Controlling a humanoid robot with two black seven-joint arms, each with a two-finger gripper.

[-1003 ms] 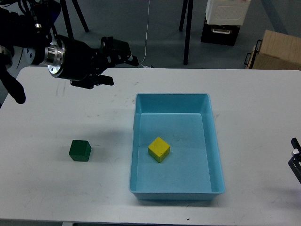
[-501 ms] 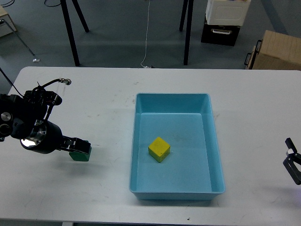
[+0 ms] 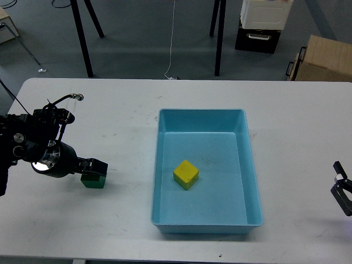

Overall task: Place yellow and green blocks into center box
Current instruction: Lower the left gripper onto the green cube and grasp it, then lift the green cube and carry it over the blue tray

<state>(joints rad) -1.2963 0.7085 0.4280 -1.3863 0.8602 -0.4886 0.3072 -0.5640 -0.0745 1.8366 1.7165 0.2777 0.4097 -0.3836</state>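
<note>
The green block (image 3: pixel 93 182) sits on the white table (image 3: pixel 110 126) at the left. My left gripper (image 3: pixel 93 168) is down on top of it, its dark fingers covering the block's upper part; I cannot tell whether they are closed on it. The yellow block (image 3: pixel 186 174) lies inside the blue box (image 3: pixel 201 116) at the table's center. My right gripper (image 3: pixel 341 188) shows only partly at the right edge, low over the table, with its two fingers apart and empty.
Beyond the table's far edge stand black stand legs (image 3: pixel 219 33), a white and black case (image 3: pixel 263 22) and a wooden cabinet (image 3: pixel 324 58). A thin cable loop (image 3: pixel 66 97) sticks up from my left arm.
My left arm swung from high at the back left down to the green block, and in the last half second shifted slightly right on it. My right gripper barely moved.
</note>
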